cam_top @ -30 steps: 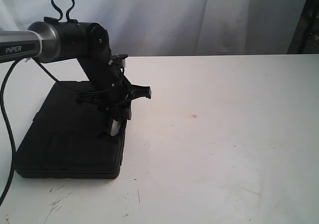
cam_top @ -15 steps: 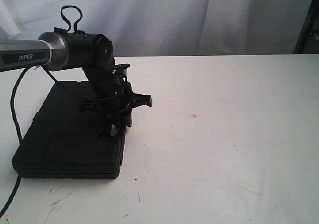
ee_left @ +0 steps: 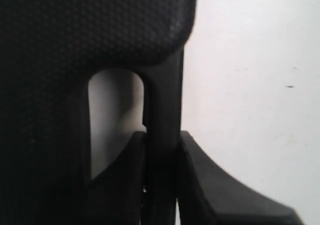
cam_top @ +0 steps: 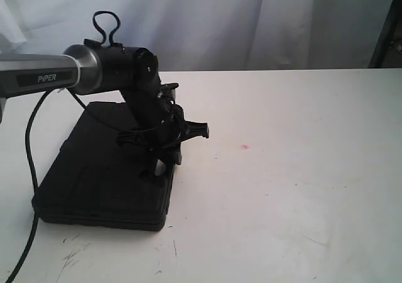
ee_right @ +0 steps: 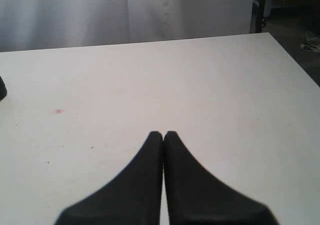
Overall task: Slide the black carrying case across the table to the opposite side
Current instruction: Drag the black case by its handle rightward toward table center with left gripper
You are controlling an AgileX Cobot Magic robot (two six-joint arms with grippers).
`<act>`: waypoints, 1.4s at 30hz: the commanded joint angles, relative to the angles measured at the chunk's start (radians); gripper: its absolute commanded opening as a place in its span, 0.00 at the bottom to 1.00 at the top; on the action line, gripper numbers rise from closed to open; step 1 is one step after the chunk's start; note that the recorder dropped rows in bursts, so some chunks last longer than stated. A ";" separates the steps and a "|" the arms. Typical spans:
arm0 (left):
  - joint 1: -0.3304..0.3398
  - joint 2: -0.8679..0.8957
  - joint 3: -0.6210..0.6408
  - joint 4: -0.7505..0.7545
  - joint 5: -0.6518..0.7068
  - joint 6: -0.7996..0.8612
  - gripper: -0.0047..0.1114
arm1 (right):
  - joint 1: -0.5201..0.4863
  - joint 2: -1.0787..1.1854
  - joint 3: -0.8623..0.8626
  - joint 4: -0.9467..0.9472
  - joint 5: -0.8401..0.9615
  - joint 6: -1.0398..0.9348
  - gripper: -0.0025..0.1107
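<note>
The black carrying case (cam_top: 100, 170) lies flat on the left part of the white table (cam_top: 282, 188). My left gripper (cam_top: 160, 163) reaches down at the case's right edge. In the left wrist view the left gripper (ee_left: 162, 137) is shut on the case's handle bar (ee_left: 162, 100), one finger on each side of it, with the textured case body (ee_left: 100, 30) beside it. My right gripper (ee_right: 163, 134) is shut on nothing and hovers over bare table (ee_right: 150, 75); it does not show in the exterior view.
A small red spot (cam_top: 244, 147) marks the table to the right of the case. Dark scuffs (cam_top: 72, 255) lie near the front edge. The left arm's cable (cam_top: 31, 170) hangs beside the case. A white curtain (cam_top: 251, 19) backs the table.
The left arm and the case have both shifted to the right across the table, with the handle still held. The case's left edge now sits farther from the table's left side.
</note>
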 commanded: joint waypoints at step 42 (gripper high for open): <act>-0.152 0.096 -0.184 -0.320 -0.193 -0.019 0.04 | -0.008 -0.004 0.003 0.000 -0.001 0.004 0.02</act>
